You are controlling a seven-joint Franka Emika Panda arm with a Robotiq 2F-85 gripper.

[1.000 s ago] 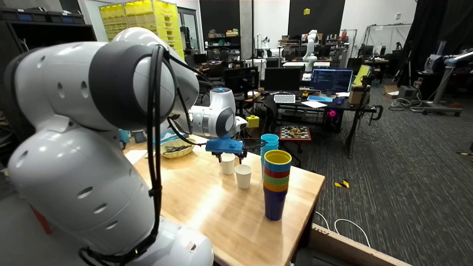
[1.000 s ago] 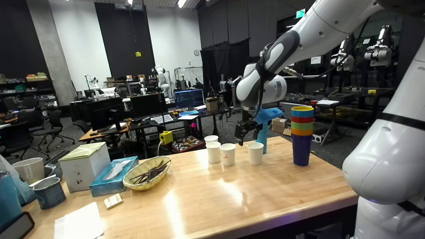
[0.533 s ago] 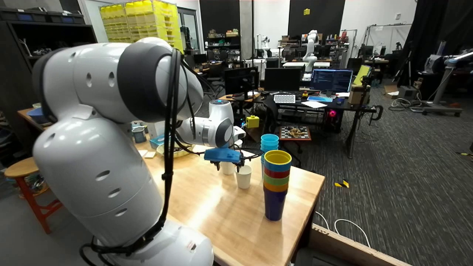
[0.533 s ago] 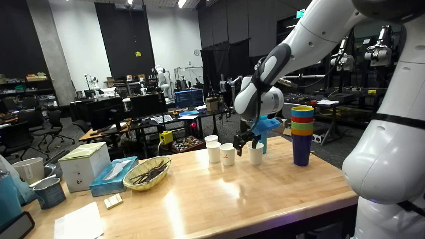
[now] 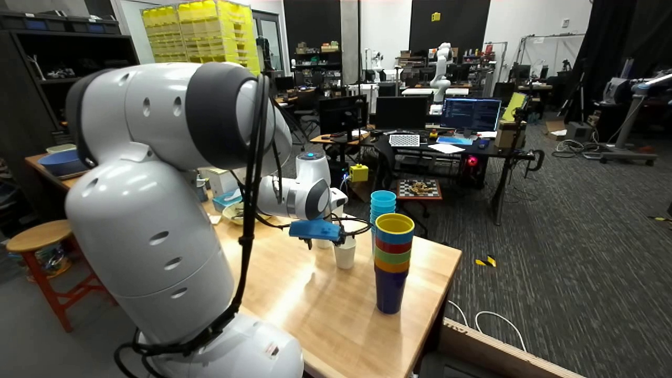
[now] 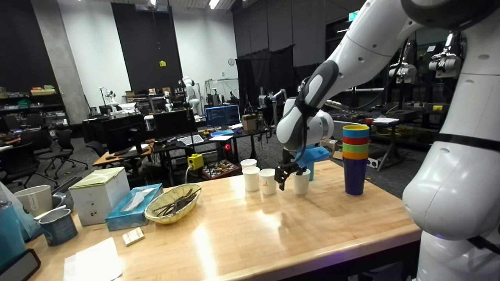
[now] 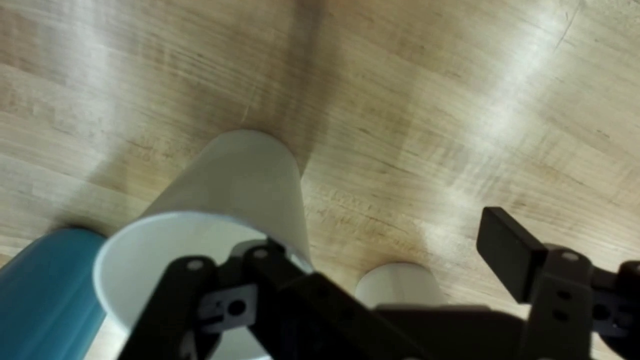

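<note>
My gripper (image 7: 390, 250) is open, with its fingers wide apart. In the wrist view the left finger dips into the mouth of a white paper cup (image 7: 255, 180); the right finger is outside it. In both exterior views the gripper (image 5: 324, 242) (image 6: 291, 179) is low at this upright cup (image 5: 344, 256) (image 6: 300, 184). Another white cup (image 7: 397, 282) shows beyond the palm, partly hidden. Several white cups, one with an orange mark (image 6: 268, 183), stand beside the gripper. A light blue cup stack (image 5: 383, 202) is close by, and its side shows in the wrist view (image 7: 50, 300).
A tall stack of coloured cups (image 5: 392, 257) (image 6: 355, 164) stands near the table corner. A wicker basket (image 6: 156, 212) of dark sticks, a tissue box (image 6: 127, 214), a white box (image 6: 99, 197) and a mug (image 6: 58, 228) stand on the wooden table (image 6: 234, 242).
My gripper has come down from above the cups to rim height, staying open. One fingertip, formerly above the cup, is now in its mouth. The arm's upper links have shifted.
</note>
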